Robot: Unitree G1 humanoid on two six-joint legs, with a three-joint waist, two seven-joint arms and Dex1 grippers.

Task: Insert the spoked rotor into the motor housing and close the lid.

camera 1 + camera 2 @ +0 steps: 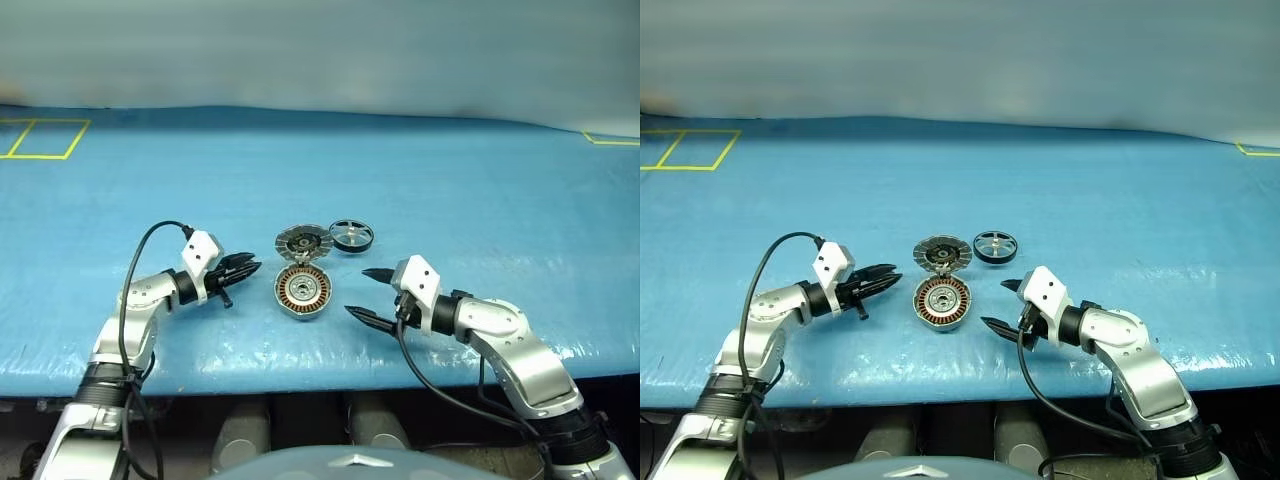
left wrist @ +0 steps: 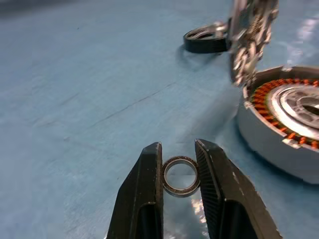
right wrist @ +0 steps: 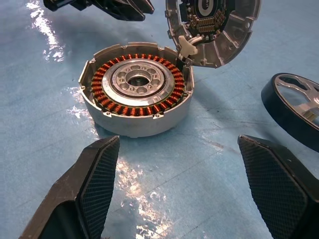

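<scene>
My left gripper [image 2: 178, 164] is pinched on a small thin metal ring [image 2: 180, 176], held between its two black fingers, just beside the round metal motor housing with its copper windings [image 1: 302, 291] on the blue table [image 1: 480, 200]. My right gripper [image 1: 368, 292] stands wide apart and empty, the housing just ahead of it. The ribbed silver lid [image 1: 303, 242] stands tilted up at the housing's far edge. The black spoked rotor [image 1: 351, 235] lies beside the lid, apart from both grippers.
</scene>
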